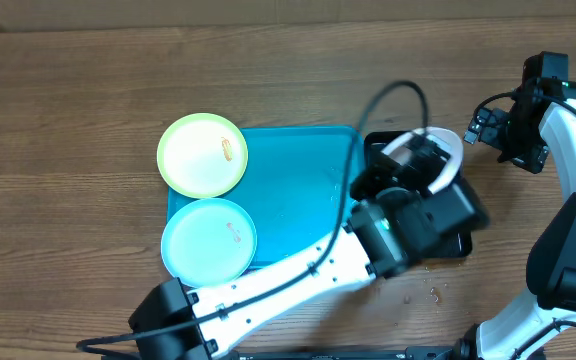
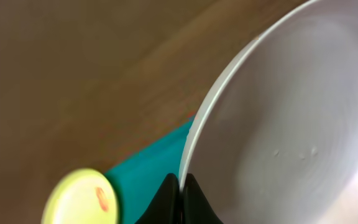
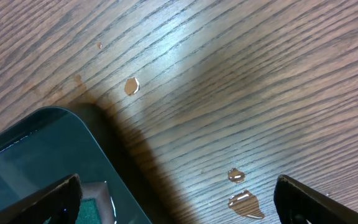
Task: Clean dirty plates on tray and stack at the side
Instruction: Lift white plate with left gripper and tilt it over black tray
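Note:
The white plate (image 1: 451, 150) is held tilted over the black tray; it fills the right of the left wrist view (image 2: 291, 118). My left gripper (image 2: 180, 190) is shut on its rim, and it also shows in the overhead view (image 1: 418, 160). The lime green plate (image 1: 203, 154) with an orange smear lies on the far left corner of the turquoise tray (image 1: 298, 190). The light blue plate (image 1: 208, 240), also smeared, lies on its near left corner. My right gripper (image 3: 179, 205) is open and empty over bare table, at the far right in the overhead view (image 1: 483, 125).
A glossy black tray (image 1: 378, 145) stands right of the turquoise tray, under the left arm; its corner shows in the right wrist view (image 3: 42, 155). Water drops (image 3: 244, 202) lie on the wooden table near it. The lime plate (image 2: 82, 199) and turquoise tray (image 2: 154, 168) show in the left wrist view.

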Tool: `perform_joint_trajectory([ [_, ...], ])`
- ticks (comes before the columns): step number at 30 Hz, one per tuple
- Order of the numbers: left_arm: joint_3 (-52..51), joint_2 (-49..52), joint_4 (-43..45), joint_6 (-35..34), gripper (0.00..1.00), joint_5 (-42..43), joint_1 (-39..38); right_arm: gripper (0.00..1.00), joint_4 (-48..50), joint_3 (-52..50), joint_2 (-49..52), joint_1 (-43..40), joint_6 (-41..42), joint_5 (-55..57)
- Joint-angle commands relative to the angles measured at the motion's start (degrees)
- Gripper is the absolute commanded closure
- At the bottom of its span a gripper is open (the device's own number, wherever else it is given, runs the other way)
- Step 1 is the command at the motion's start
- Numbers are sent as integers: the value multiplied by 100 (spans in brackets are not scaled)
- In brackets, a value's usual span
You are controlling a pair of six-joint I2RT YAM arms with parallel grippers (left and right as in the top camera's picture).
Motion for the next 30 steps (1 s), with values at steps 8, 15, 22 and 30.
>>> perform_joint_trajectory([
  [8,164,81,577,1523,96,-1790,-688,0,37,96,-90,-26,44,-4],
  [15,164,81,796,1849,96,-1884,-883,0,37,96,-90,-28,42,-4],
  [22,164,81,807,1847,96,-1880,-892,0,37,96,-90,-28,42,-4],
  [30,164,81,772,1228,96,-1679,-793,0,37,96,-90,-28,44,-4],
])
